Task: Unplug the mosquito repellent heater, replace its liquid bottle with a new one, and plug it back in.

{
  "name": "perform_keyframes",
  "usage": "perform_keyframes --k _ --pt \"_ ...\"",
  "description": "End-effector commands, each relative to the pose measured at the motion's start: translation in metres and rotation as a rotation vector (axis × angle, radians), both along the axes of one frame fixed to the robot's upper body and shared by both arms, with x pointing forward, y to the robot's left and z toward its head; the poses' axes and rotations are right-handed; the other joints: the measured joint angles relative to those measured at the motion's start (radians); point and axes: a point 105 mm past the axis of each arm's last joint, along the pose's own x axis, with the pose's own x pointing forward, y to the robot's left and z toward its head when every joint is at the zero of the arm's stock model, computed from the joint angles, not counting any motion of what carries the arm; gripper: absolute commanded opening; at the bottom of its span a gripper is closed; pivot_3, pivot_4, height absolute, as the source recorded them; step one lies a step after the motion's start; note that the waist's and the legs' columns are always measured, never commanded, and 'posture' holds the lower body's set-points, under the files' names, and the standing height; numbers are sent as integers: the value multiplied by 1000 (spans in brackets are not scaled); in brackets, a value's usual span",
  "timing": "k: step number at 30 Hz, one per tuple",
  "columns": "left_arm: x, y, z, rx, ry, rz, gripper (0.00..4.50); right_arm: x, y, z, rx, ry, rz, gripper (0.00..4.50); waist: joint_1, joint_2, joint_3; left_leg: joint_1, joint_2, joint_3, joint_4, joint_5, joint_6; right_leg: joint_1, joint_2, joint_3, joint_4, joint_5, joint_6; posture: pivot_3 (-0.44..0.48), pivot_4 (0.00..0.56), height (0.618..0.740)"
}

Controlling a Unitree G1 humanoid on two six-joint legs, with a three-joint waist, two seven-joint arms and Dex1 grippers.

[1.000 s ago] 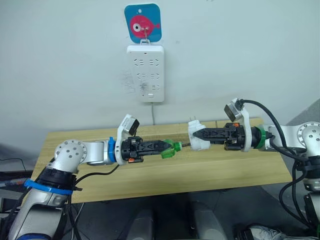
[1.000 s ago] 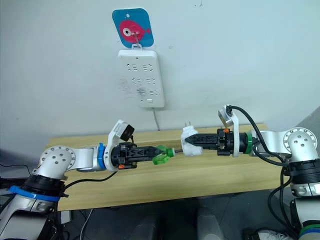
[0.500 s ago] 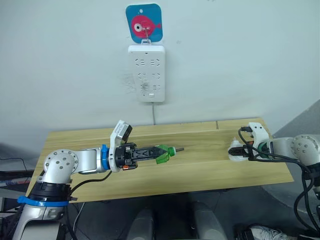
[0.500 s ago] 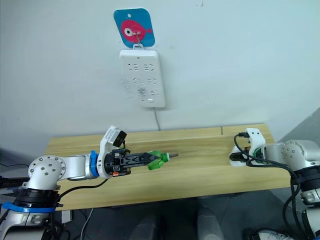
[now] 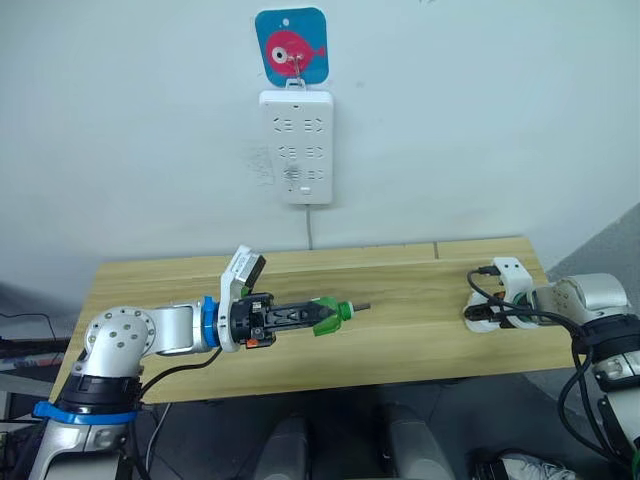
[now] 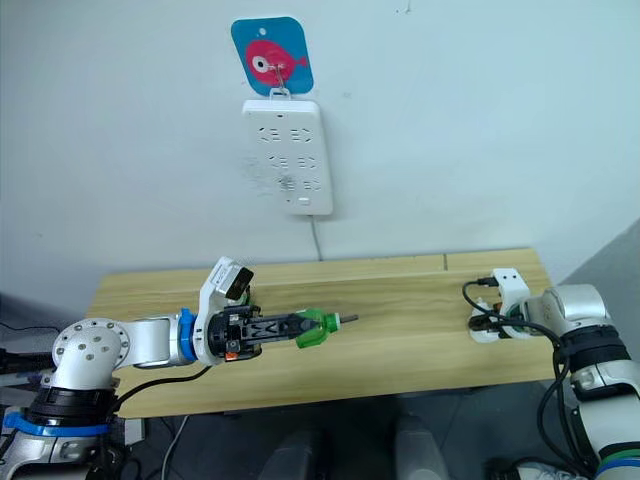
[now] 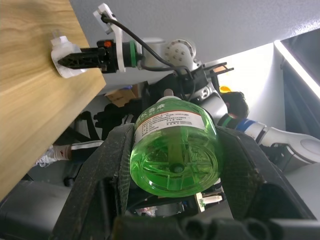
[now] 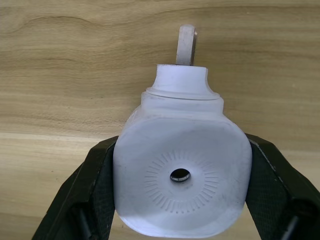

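Observation:
My left gripper [image 5: 325, 314] is shut on a green liquid bottle [image 5: 328, 314], held sideways well above the middle of the wooden table [image 5: 390, 340], its dark wick tip pointing toward the right arm. The left wrist view has the bottle [image 7: 175, 147] clamped between both fingers. At the table's right end my right gripper [image 5: 474, 317] is shut on the white mosquito repellent heater [image 5: 474, 320], low against the tabletop. In the right wrist view the heater [image 8: 181, 177] sits between the black fingers [image 8: 92, 190], a metal prong [image 8: 186, 45] pointing away over the wood.
A white wall power strip [image 5: 296, 145] hangs below a blue plaque with a pink fish [image 5: 291, 45], its cord dropping behind the table. The table's right edge lies close to the heater.
The right arm has drawn back from the middle and lowered the heater to the table's right end. The left gripper with the green bottle has stayed near the centre, a little lower.

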Motion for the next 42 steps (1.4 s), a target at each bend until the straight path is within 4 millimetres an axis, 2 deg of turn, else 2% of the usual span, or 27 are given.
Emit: perform_keyframes --k 1,2,3,8,12,15,16,20,22,25,29,31,33,38,42 --pt "-2 -2 4 -7 -40 -10 2250 5 2 6 -8 -35 54 3985 1 0 0 0 0 0 0 0 0 0 0 0 0 0 0 -54 238 740" --pt "-2 -2 4 -9 -41 -11 2250 5 1 6 -9 -34 57 4311 2 0 0 0 0 0 0 0 0 0 0 0 0 0 0 -54 238 740" --pt "-2 -3 4 -11 -43 -13 2250 5 1 6 -8 -35 57 4456 2 0 0 0 0 0 0 0 0 0 0 0 0 0 0 -58 237 740" --pt "0 -2 3 -13 -47 -9 2250 8 -3 22 -25 -89 92 4456 2 0 0 0 0 0 0 0 0 0 0 0 0 0 0 -72 233 740" --pt "5 2 2 -20 -71 29 2250 3 -4 52 -36 -161 154 4456 2 1 0 0 0 0 0 0 0 0 -1 0 0 0 0 -79 233 740" --pt "9 1 2 11 -167 63 2250 3 4 77 23 -235 142 4456 2 1 0 0 0 -1 0 0 0 0 -1 0 -1 0 0 -95 233 740" --pt "11 -2 1 41 -250 76 2250 4 12 85 88 -261 128 4456 1 1 0 0 0 -1 0 0 0 0 -1 0 -1 0 0 -97 232 740" --pt "24 -19 8 126 -657 163 2250 -4 65 123 498 -348 184 4456 1 1 0 1 2 0 -1 0 -1 1 -1 1 -2 1 -1 -113 233 740" --pt "38 -25 16 145 -801 270 2250 -17 83 128 738 -313 185 4456 4 1 0 0 2 0 -1 1 -1 1 -1 1 -2 1 -2 -113 233 740" --pt "52 -28 24 195 -988 385 2250 -38 108 134 950 -294 274 4456 19 1 0 -1 1 -2 -1 0 0 1 -2 0 -2 1 -2 -109 236 740" --pt "63 -29 32 205 -1085 506 2250 -50 138 147 1084 -292 295 4456 16 1 0 -1 0 0 -1 -1 1 0 -3 1 -2 1 -2 -107 236 740" --pt "58 -37 33 192 -1119 491 2250 -50 156 156 1148 -286 239 4456 8 0 1 -1 1 0 0 -1 2 1 -3 0 -2 1 -2 -104 235 740" --pt "55 -41 35 178 -1124 489 2250 -50 170 159 1134 -289 236 4456 -1 0 1 -1 1 0 0 -1 4 1 -3 1 -2 1 -2 -103 234 740" --pt "44 -50 39 151 -1152 450 2250 -44 186 163 1160 -309 138 4456 -11 0 1 0 2 -1 0 -1 5 1 0 0 0 1 -2 -97 235 740" --pt "37 -57 41 128 -1141 427 2250 -37 190 168 1185 -316 81 4456 -13 0 1 -1 1 -2 -1 -1 4 1 0 -1 -1 1 -2 -100 234 740"
